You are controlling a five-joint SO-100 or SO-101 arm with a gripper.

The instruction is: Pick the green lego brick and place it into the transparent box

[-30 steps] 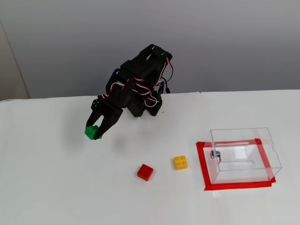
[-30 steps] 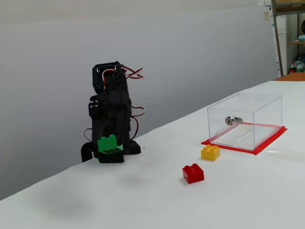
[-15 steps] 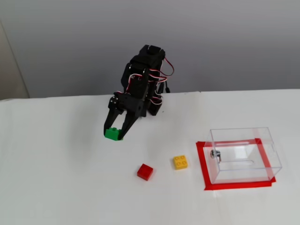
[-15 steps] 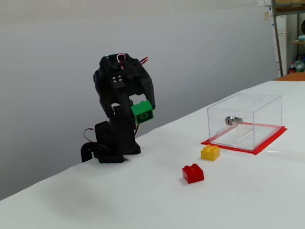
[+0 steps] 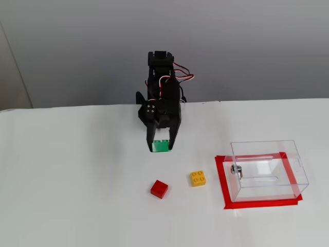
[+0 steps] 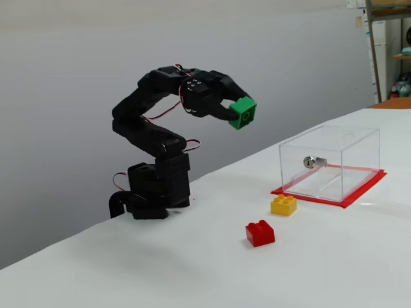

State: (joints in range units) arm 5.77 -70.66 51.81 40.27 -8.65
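Here, the arm holds a green brick up in the air.

Closest, in a fixed view, a small red plastic brick (image 6: 260,233) sits on the white table (image 6: 192,269), with a small yellow plastic brick (image 6: 283,205) just behind it. Next comes the clear plastic box (image 6: 329,162) on a red tape patch (image 6: 350,196), with a little metal bit on its wall. Farther back, the black gripper (image 6: 236,113) pinches the small bright green lego brick (image 6: 243,112) high above the table, well apart from the box.

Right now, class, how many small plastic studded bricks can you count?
3: the green plastic brick held in the air by the gripper, the yellow plastic brick and the red plastic brick on the white table. None seem hidden.
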